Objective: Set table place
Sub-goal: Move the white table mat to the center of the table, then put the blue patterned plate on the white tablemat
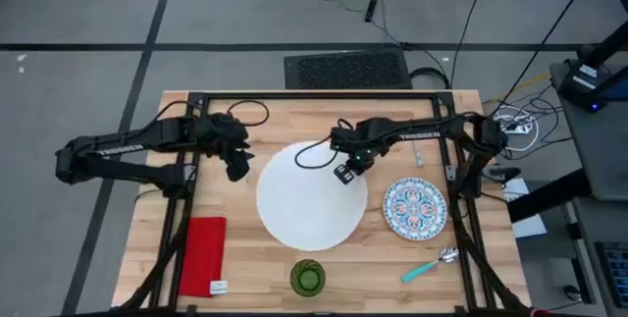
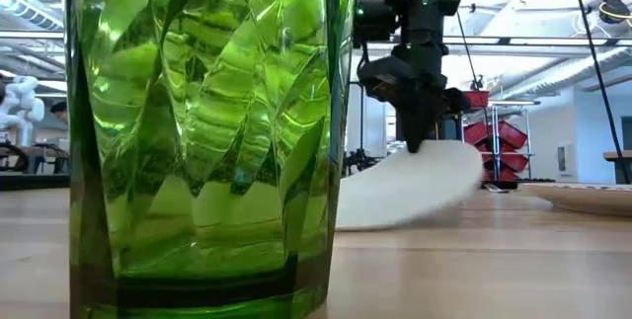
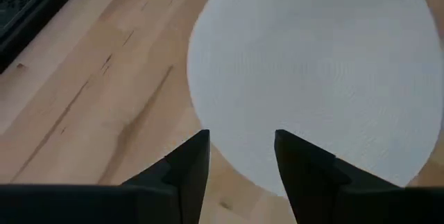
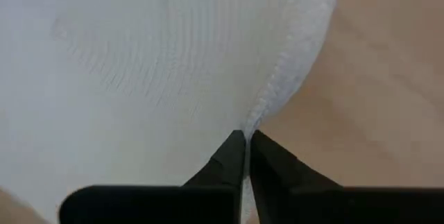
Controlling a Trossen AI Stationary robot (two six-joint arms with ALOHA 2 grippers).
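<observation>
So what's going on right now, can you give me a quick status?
Right end effector shut on white placemat rim, one side lifted. Left end effector open, hovering at placemat's other edge. Patterned plate, spoon, cup, napkin lie apart. Nothing blocking.

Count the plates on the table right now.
1: the small patterned plate to the right of the large white placemat, whose rim is pinched by the right gripper.
</observation>
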